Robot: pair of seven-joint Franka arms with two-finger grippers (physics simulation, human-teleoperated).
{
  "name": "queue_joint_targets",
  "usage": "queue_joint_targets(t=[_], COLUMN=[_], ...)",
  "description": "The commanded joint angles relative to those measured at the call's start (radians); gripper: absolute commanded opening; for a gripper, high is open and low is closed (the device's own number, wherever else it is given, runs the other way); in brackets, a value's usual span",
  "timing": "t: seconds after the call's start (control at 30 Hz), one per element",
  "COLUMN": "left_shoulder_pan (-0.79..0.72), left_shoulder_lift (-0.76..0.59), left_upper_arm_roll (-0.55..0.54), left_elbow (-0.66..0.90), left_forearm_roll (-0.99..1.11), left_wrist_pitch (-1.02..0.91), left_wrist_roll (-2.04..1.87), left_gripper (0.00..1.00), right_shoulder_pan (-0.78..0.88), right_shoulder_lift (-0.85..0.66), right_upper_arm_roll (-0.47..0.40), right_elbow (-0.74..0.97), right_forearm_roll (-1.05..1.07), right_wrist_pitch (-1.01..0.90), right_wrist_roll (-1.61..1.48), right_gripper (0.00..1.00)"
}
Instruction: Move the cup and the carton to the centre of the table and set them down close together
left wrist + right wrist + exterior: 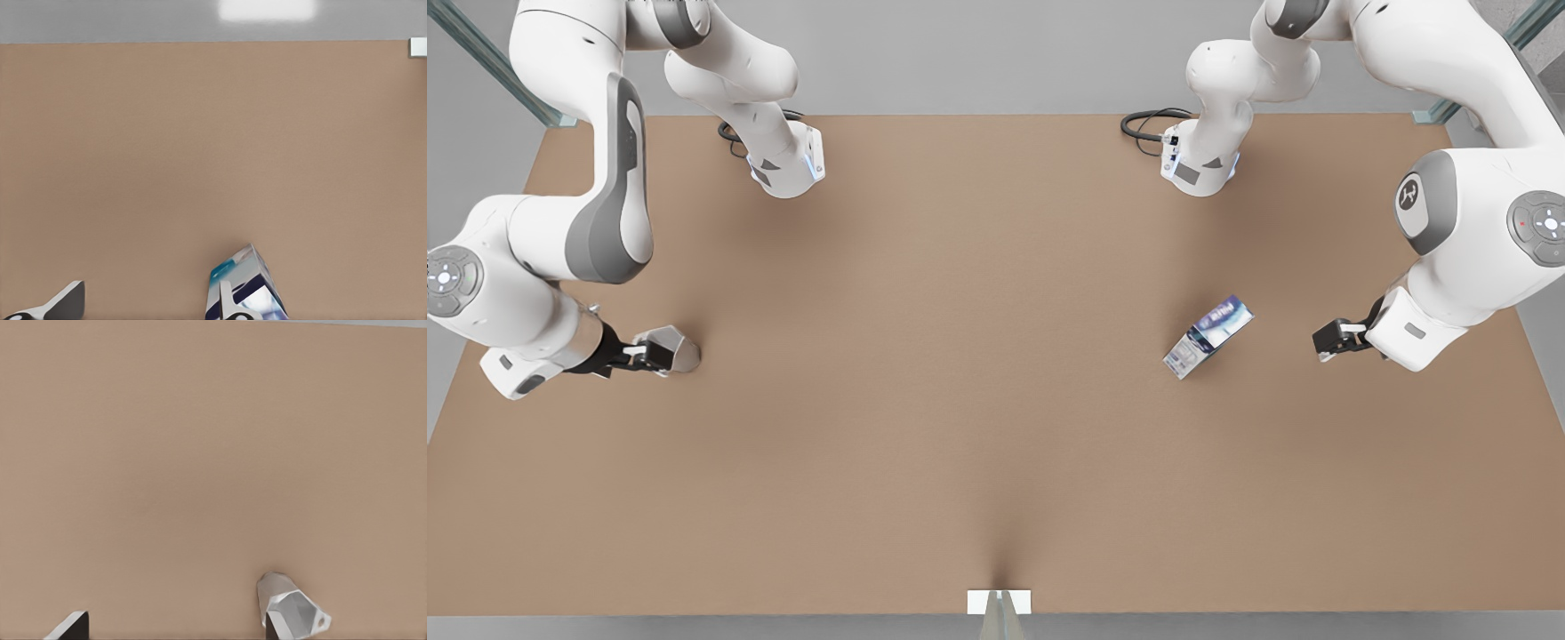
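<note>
The faceted white-grey cup (679,349) stands on the brown table (960,373) at the front view's left. My right gripper (643,355) hovers well above the table, off to the side of the cup. In the right wrist view this gripper (170,628) is open, and the cup (291,608) sits just past one fingertip (271,629), not between the two. The carton (1208,337) lies tilted at the front view's right. My left gripper (1329,340) hovers a short way to its right, apart from it. In the left wrist view this gripper (147,305) is open, with the carton (245,279) behind one fingertip (225,301).
Both arm bases (787,167) (1199,169) and their black cables stand at the table's far edge. A small white tab (999,602) marks the near edge, also seen as the tab (418,47) in the left wrist view. The wide middle of the table is bare brown surface.
</note>
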Motion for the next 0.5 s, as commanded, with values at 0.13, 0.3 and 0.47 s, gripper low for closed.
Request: queue_joint_targets(t=[0.13,0.3,0.47], left_shoulder_pan=[0.0,0.0,0.0], left_shoulder_lift=[-0.002,-0.002,0.0], left_upper_arm_roll=[-0.002,-0.003,-0.002], left_elbow=[0.002,0.0,0.0], left_forearm_roll=[-0.001,-0.001,-0.001], left_wrist_pitch=[-0.002,-0.002,0.0], left_wrist_roll=[0.0,0.003,0.003], left_gripper=[1.0,1.0,1.0], right_shoulder_pan=[-0.01,-0.046,-0.08], right_shoulder_lift=[-0.002,-0.12,-0.11], right_upper_arm_roll=[0.0,0.001,0.002], right_elbow=[-0.158,-0.549,-0.623], right_forearm_roll=[-0.005,-0.029,-0.083], right_wrist_pitch=[0.018,0.364,0.395], right_wrist_roll=[-0.011,0.0,0.003], right_gripper=[1.0,1.0,1.0])
